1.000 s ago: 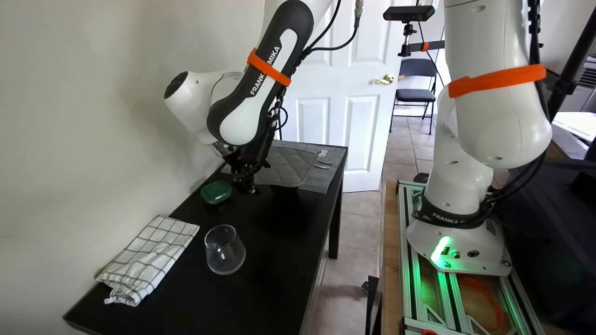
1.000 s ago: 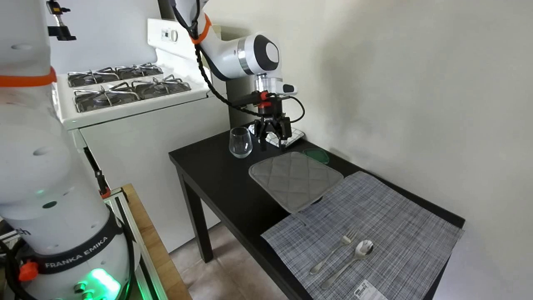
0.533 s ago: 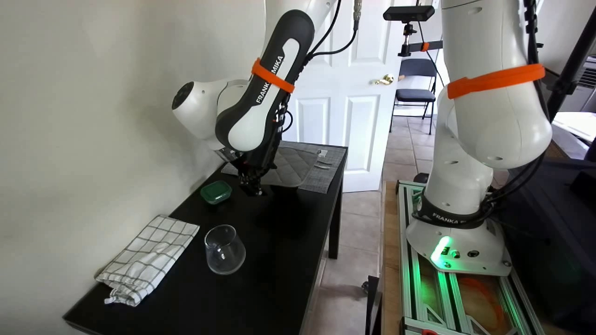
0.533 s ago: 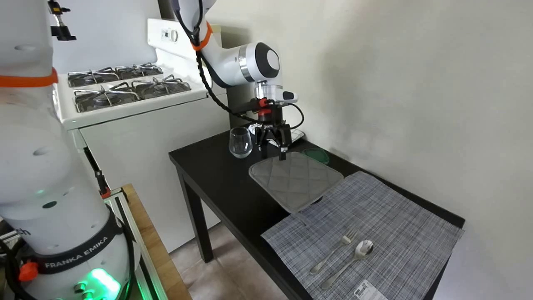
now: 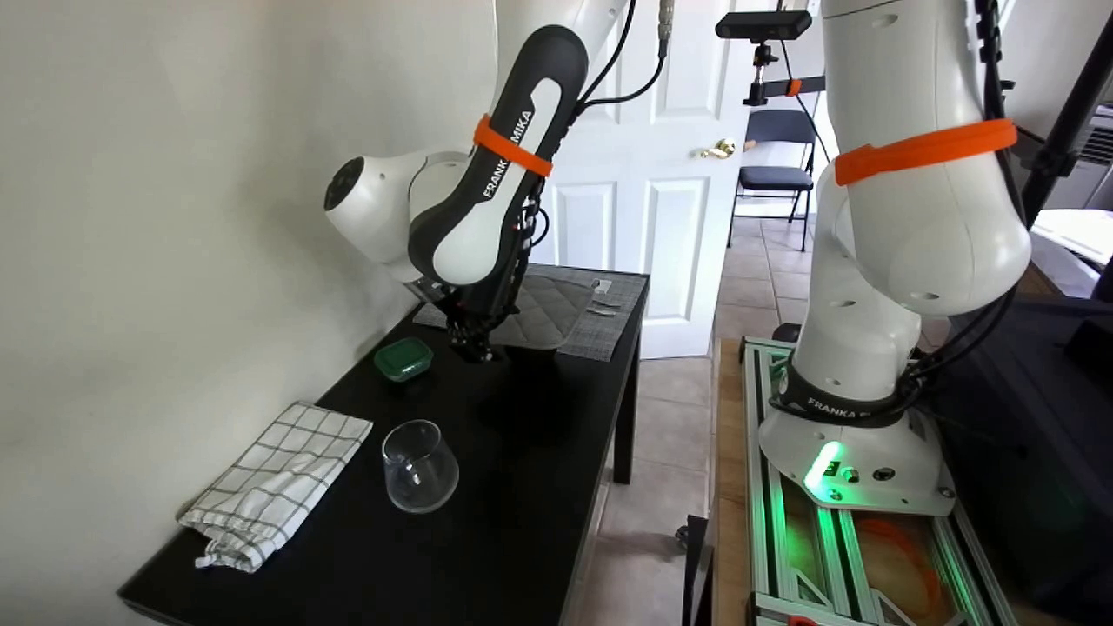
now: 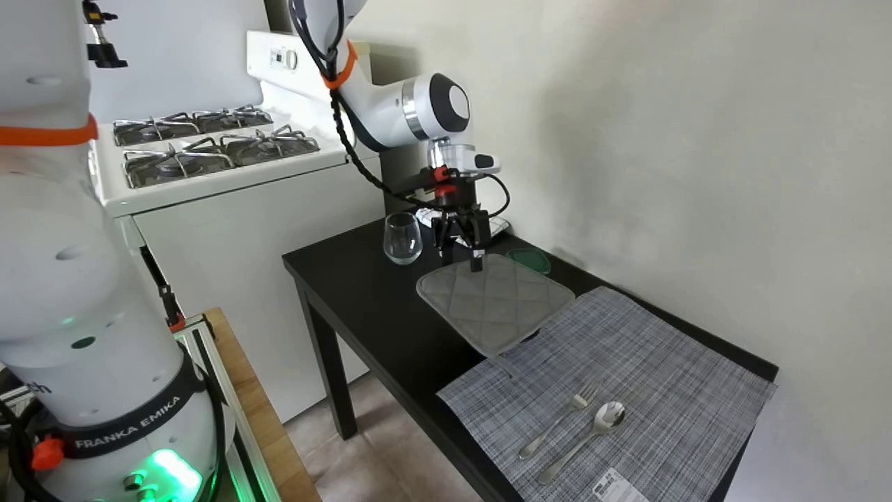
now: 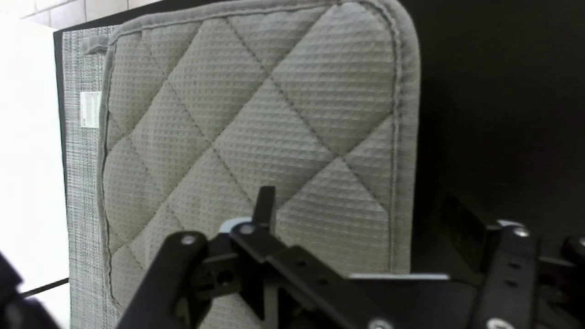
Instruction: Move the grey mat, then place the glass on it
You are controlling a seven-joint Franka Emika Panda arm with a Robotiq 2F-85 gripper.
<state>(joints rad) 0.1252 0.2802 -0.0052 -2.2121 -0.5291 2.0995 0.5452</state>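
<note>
Black gripper (image 6: 462,259), jaws spread, hangs by square grey quilted mat (image 6: 496,305), clear rounded glass (image 6: 402,238) off it, both moves seemingly undone.

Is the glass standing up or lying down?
Standing up: in both exterior views, the glass has its rim on top and its base on the black table.

Checked cloth (image 5: 283,478) — near wall (image 5: 156,226); fork (image 6: 568,412) beside spoon (image 6: 605,420)
</note>
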